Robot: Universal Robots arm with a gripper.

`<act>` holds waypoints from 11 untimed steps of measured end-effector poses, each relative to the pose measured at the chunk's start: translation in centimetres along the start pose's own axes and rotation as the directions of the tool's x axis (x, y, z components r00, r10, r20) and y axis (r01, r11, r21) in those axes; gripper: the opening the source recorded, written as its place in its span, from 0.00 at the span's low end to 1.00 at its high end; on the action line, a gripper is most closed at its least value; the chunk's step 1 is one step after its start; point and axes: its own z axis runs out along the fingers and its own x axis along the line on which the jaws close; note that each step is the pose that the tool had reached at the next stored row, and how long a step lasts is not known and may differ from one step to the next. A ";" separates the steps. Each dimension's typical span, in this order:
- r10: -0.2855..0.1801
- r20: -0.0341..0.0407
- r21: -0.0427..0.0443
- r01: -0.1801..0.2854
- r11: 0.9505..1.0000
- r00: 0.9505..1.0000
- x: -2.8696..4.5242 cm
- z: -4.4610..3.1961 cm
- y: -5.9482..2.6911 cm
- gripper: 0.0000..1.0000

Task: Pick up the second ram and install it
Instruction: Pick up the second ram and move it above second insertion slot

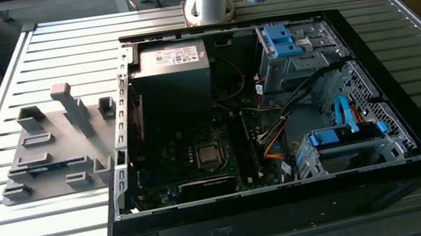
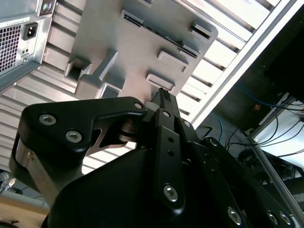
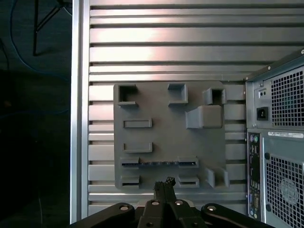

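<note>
The second ram (image 3: 158, 164) lies as a thin dark strip in a slot of the grey fixture (image 3: 166, 128), near the fixture's edge. In the exterior view the second ram (image 1: 39, 170) shows as a bluish strip low on the fixture (image 1: 59, 144), on the exterior view's left of the case. My gripper (image 3: 164, 183) hovers well above the fixture, close over the ram's side, fingers pressed together and holding nothing. In the second wrist view the gripper (image 2: 161, 95) is shut, pointing at the fixture (image 2: 118, 42).
An open computer case (image 1: 286, 199) lies on the slatted metal table (image 1: 47, 54), with the motherboard and CPU socket (image 1: 208, 153) exposed, blue drive clips (image 1: 280, 38) and cables inside. The arm's base (image 1: 207, 2) stands behind the case. The table's edge (image 3: 78, 114) runs beside the fixture.
</note>
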 end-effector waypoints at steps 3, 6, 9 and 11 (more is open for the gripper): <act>-0.037 -0.002 0.000 0.037 0.999 0.999 0.00 0.00 0.00 0.11; -0.068 -0.004 0.002 0.068 0.998 0.998 -0.01 0.00 -0.01 0.11; -0.087 -0.005 0.004 0.087 0.996 0.996 -0.01 0.00 -0.02 0.11; -0.099 -0.006 0.005 0.099 0.995 0.995 -0.01 -0.01 -0.02 0.11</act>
